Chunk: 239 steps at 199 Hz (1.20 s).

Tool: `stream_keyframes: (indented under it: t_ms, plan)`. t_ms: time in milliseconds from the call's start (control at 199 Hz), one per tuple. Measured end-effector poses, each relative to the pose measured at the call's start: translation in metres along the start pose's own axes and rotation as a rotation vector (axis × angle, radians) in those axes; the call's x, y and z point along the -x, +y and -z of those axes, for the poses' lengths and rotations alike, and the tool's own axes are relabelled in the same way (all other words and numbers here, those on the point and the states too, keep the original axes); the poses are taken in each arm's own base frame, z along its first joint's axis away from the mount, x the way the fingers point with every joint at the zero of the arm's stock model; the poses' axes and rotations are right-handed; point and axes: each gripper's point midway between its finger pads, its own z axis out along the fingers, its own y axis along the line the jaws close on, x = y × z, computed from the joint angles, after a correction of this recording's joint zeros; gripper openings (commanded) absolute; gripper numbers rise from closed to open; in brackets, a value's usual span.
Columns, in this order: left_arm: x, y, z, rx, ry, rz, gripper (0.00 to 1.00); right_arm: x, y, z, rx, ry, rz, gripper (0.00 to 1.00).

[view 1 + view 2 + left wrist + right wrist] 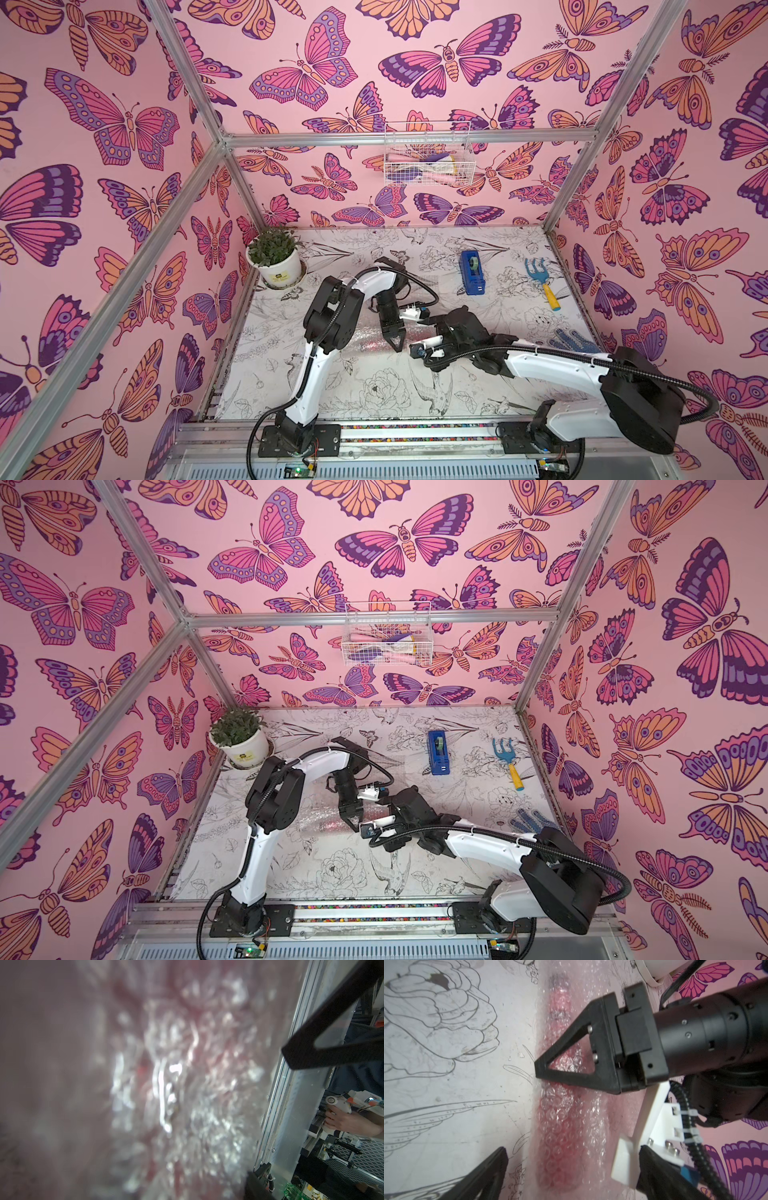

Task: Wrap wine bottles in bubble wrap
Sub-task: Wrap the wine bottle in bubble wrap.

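Bubble wrap point(361, 345) is rolled round the bottle point(560, 1120), lying mid-table point(374, 395) between the arms. Left gripper point(397, 341) clamps the roll; right gripper point(572, 1153) hangs open over it. Wrapping looks near done to me. Next I'd pin the loose edge with the right, gently, so it can't unroll.

Walls point(332, 41): pink w/ purple, orange & magenta butterflies. Surface point(353, 395): white w/ grey line-drawn flowers & birds. Bottle point(558, 1126), mid-frame: red-pink thru clear bubble wrap point(593, 1109). Tape dispenser point(473, 274), centre-right: blue. Rake point(538, 272), right: blue head, yellow handle. Pot point(280, 270), left: white; plant point(274, 247) green. Arms point(303, 374): white & black.
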Motion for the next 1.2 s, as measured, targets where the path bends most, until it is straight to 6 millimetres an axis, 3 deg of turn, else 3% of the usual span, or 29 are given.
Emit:
stream_keyframes:
  t_ms: [216, 487, 853, 1199]
  plan:
    - [0.001, 0.000, 0.000, -0.001, -0.002, 0.011, 0.44, 0.004, 0.006, -0.028, 0.081, -0.004, -0.007, 0.99]
    - [0.003, 0.002, 0.001, -0.012, -0.004, 0.042, 0.47, -0.002, 0.017, -0.045, 0.124, 0.027, -0.005, 0.99]
    - [0.002, 0.008, 0.007, -0.006, -0.031, 0.094, 0.55, -0.007, 0.003, -0.056, 0.137, 0.099, -0.018, 0.91]
    - [0.005, 0.010, 0.007, 0.008, -0.033, 0.084, 0.57, -0.011, 0.000, -0.045, 0.115, 0.082, -0.031, 0.93]
